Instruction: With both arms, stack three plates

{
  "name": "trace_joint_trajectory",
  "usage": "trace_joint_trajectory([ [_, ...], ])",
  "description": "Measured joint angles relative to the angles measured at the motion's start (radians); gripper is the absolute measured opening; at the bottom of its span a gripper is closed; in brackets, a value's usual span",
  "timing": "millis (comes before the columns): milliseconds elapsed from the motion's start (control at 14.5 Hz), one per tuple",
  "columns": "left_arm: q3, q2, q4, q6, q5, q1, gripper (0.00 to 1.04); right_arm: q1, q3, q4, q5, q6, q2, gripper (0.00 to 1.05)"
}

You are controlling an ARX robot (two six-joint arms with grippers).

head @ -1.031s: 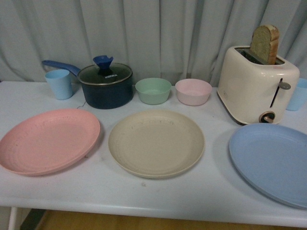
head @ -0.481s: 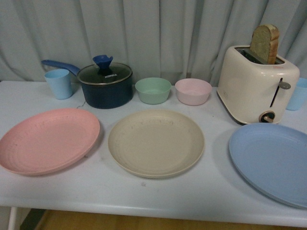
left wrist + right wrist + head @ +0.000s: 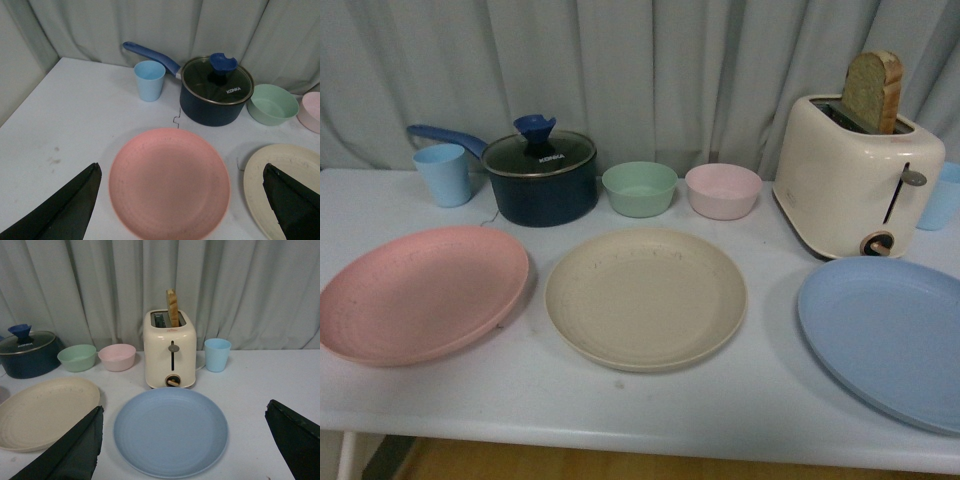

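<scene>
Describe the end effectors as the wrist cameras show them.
The left end effector has two matte black wedge-shaped fingers tapering to points; the right end effector looks the same. No cables or markings show, and the front view shows neither arm.

Pink plate — beige plate — blue plate

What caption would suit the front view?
Unstacked on a white table: pink plate, beige plate, blue plate, lying apart.
</scene>
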State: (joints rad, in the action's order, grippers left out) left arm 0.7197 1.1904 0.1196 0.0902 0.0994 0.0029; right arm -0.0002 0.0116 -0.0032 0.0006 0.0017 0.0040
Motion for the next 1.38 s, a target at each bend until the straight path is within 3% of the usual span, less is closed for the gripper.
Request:
trace_joint_trajectory([
  [275,0.301,0.427,-0.045,-0.046,-0.008,-0.020,0.98,0.000,0.000,0.000,0.000,0.000,0.000,0.98],
  [481,0.452,0.687,-0.046,-0.035,0.010,0.047,0.98,0.000,0.000,0.000,0.000,0.000,0.000,0.98],
  [894,0.388,0.835,0.078,0.016,-0.025,0.193,0.98,0.000,0.000,0.000,0.000,0.000,0.000,0.98],
  [1375,0.336,0.942,0.184,0.060,-0.036,0.228,0.98,0.000,0.000,0.000,0.000,0.000,0.000,0.98],
])
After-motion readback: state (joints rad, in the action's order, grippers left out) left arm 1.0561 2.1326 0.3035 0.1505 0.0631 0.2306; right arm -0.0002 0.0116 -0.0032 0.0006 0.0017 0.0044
